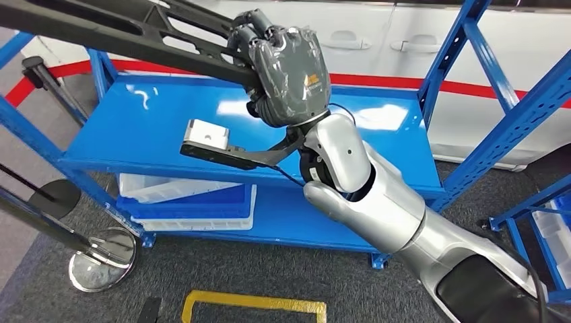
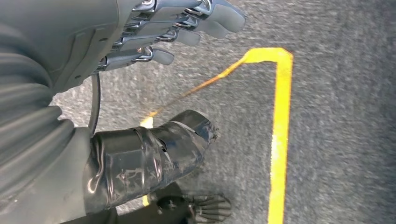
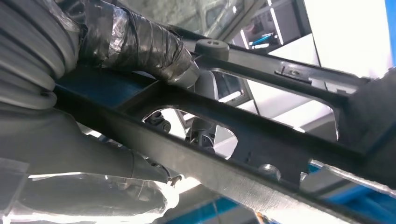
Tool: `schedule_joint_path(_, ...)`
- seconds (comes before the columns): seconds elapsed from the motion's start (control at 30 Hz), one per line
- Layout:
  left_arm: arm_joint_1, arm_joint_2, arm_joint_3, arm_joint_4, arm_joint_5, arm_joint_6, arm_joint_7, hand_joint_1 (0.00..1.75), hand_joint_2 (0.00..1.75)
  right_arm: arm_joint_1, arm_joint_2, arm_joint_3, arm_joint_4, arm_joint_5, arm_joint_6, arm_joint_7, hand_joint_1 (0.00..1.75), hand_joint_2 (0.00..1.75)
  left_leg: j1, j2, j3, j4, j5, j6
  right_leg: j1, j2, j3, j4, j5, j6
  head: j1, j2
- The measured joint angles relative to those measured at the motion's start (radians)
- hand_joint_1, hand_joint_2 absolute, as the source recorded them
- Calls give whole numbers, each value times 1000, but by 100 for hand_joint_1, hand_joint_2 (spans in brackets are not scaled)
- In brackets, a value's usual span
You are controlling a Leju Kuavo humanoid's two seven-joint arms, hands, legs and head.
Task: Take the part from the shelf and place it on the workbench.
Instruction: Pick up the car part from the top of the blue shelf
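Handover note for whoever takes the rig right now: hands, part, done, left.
Right hand: grips the long black frame part, raised above the blue shelf.
Left hand: holds nothing, fingers apart, hanging over grey carpet with yellow floor tape.
Done: part is gripped and lifted clear of the shelf surface.
Left: carry it to the workbench and set it down; no workbench can be seen from here.
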Motion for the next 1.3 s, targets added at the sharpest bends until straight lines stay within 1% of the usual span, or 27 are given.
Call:
schedule_joint_path(0.07, 0, 0, -1, 0, 0, 0, 3, 0, 175, 4, -4, 0, 0, 0, 0, 0, 175, 175, -2, 3, -21, 6, 17, 13, -3, 0, -36, 124, -93, 6, 2, 0)
schedule_joint_path(0.1, -1, 1, -1, 0, 1, 0, 4, 0, 175, 7, -5, -1, 0, 0, 0, 0, 175, 175, -3, 3, -35, 11, 24, 15, -4, -1, -52, 187, -124, 8, 2, 0)
schedule_joint_path(0.13, -1, 1, -1, 0, 1, 0, 5, 0, 175, 11, -7, -1, 0, 0, 0, 0, 175, 175, -4, 3, -48, 16, 31, 16, -5, -1, -56, 228, -134, 9, 3, 0)
schedule_joint_path(0.17, 0, 2, -2, 0, 1, 0, 6, 0, 175, 15, -8, -1, 0, -1, 0, 0, 175, 175, -4, 3, -62, 22, 36, 15, -5, -1, -44, 237, -125, 9, 3, 0)
schedule_joint_path(0.23, 0, 2, -2, 0, 2, 0, 8, 0, 175, 18, -11, -1, 0, -2, 0, 0, 175, 175, -4, 2, -86, 36, 45, 11, -6, -1, 29, 149, -80, 4, 3, 0)
schedule_joint_path(0.3, 0, 2, -2, 0, 2, 1, 10, 0, 175, 18, -11, -2, 0, -4, 0, 0, 175, 175, -5, 1, -105, 47, 54, 3, -2, 0, 109, 27, -64, -5, 2, 0)
schedule_joint_path(0.37, 0, 2, -4, 0, 2, 0, 13, 0, 175, 18, -11, -4, 0, -8, -1, -2, 175, 175, -6, 0, -116, 50, 66, -9, 3, 0, 132, -26, -66, -15, 2, 0)
schedule_joint_path(0.43, 0, 4, -5, 0, 3, 0, 17, 0, 175, 20, -11, -5, 0, -10, -4, -5, 175, 175, -4, -1, -123, 50, 75, -21, 3, -2, 122, -36, -49, -26, 3, 0)
schedule_joint_path(0.5, 1, 6, -6, 0, 3, -1, 19, 0, 175, 21, -11, -5, 1, -9, -6, -8, 175, 175, -2, -3, -144, 84, 33, -33, -2, -6, 106, -47, -25, -38, 0, 0)
schedule_joint_path(0.6, 1, 7, -7, 0, 4, -2, 20, 0, 175, 23, -11, -5, 1, 2, -7, -9, 175, 175, 1, -4, -190, 246, -97, -44, -4, -8, 64, -51, 10, -46, -5, 0)
schedule_joint_path(0.63, 1, 8, -8, 0, 4, -2, 21, 0, 175, 24, -11, -5, 1, 5, -6, -9, 175, 175, 1, -4, -193, 290, -112, -47, -4, -8, 48, -50, 22, -46, -5, 0)
schedule_joint_path(0.67, 1, 8, -8, 0, 5, -2, 21, 0, 175, 26, -11, -5, 1, 7, -6, -9, 175, 175, 1, -4, -184, 310, -103, -48, -4, -8, 31, -49, 35, -46, -5, 0)
schedule_joint_path(0.7, 1, 9, -8, 0, 6, -2, 21, 0, 175, 27, -11, -5, 1, 8, -6, -9, 175, 175, 1, -4, -160, 297, -75, -48, -4, -8, 15, -49, 47, -44, -5, 0)
schedule_joint_path(0.73, 0, 10, -8, 0, 6, -2, 21, 0, 175, 28, -11, -5, 1, 9, -6, -9, 175, 175, 1, -4, -119, 253, -45, -47, -4, -8, -1, -48, 60, -42, -5, 0)
schedule_joint_path(0.77, -2, 10, -8, 0, 6, -2, 21, 0, 175, 28, -11, -5, 0, 10, -6, -9, 175, 175, 1, -4, -68, 186, -33, -45, -4, -7, -15, -46, 72, -38, -5, 0)
schedule_joint_path(0.83, -4, 11, -8, 0, 6, -3, 21, 0, 175, 28, -11, -6, -1, 11, -7, -9, 175, 175, -3, -6, 15, 60, -44, -35, -2, -8, -28, -47, 94, -29, -4, 0)
schedule_joint_path(0.87, -5, 11, -8, 0, 6, -3, 21, 0, 175, 28, -11, -7, -2, 11, -7, -8, 175, 175, -6, -8, 32, 28, -56, -29, -2, -9, -28, -50, 106, -23, -5, 0)
schedule_joint_path(0.93, -4, 11, -9, 0, 6, -4, 21, 0, 175, 29, -12, -8, -2, 12, -7, -8, 175, 175, -8, -7, 23, 19, -40, -14, -2, -9, -30, -61, 128, -12, -7, 0)
schedule_joint_path(0.97, -4, 11, -9, 0, 6, -4, 21, 0, 175, 28, -12, -8, -2, 12, -7, -8, 175, 175, -6, -5, 13, 17, -28, -6, -2, -7, -37, -57, 119, -7, -9, 0)
schedule_joint_path(1.0, -5, 10, -9, 0, 6, -5, 21, 0, 175, 29, -13, -8, -2, 12, -7, -8, 175, 175, -4, -2, 0, 15, -13, 3, -3, -6, -47, -37, 88, -2, -7, 0)
schedule_joint_path(1.03, -5, 10, -9, 0, 6, -6, 21, 0, 175, 29, -13, -8, -2, 12, -7, -9, 175, 175, -2, 1, -14, 15, 2, 10, -3, -5, -61, 4, 37, 1, -5, 0)
schedule_joint_path(1.1, -6, 10, -9, 0, 6, -6, 21, 0, 175, 29, -14, -9, -2, 12, -7, -9, 175, 175, -4, 4, -49, 16, 31, 18, -5, -4, -88, 139, -75, 6, -1, 0)
schedule_joint_path(1.13, -5, 11, -9, 0, 6, -6, 21, 0, 175, 30, -15, -9, -2, 12, -7, -9, 175, 175, -5, 5, -66, 17, 44, 18, -6, -4, -94, 206, -100, 8, 0, 0)
schedule_joint_path(1.17, -5, 11, -9, 0, 6, -6, 21, 0, 175, 31, -16, -9, -2, 12, -7, -9, 175, 175, -5, 5, -84, 19, 57, 17, -6, -5, -90, 252, -99, 9, 0, 0)
schedule_joint_path(1.2, -5, 11, -9, 0, 6, -6, 21, 0, 175, 32, -16, -9, -2, 12, -7, -9, 175, 175, -6, 5, -102, 22, 68, 15, -6, -5, -71, 266, -78, 9, 1, 0)
schedule_joint_path(1.27, -5, 11, -9, 0, 6, -6, 21, 0, 175, 32, -17, -9, -2, 11, -7, -9, 175, 175, -6, 5, -134, 30, 89, 10, -5, -4, 17, 190, -39, 2, 1, 0)
schedule_joint_path(1.3, -5, 11, -9, 0, 6, -6, 21, 0, 175, 32, -17, -9, -3, 11, -7, -9, 175, 175, -7, 4, -147, 34, 97, 5, -3, -4, 79, 112, -47, -2, 1, 0)
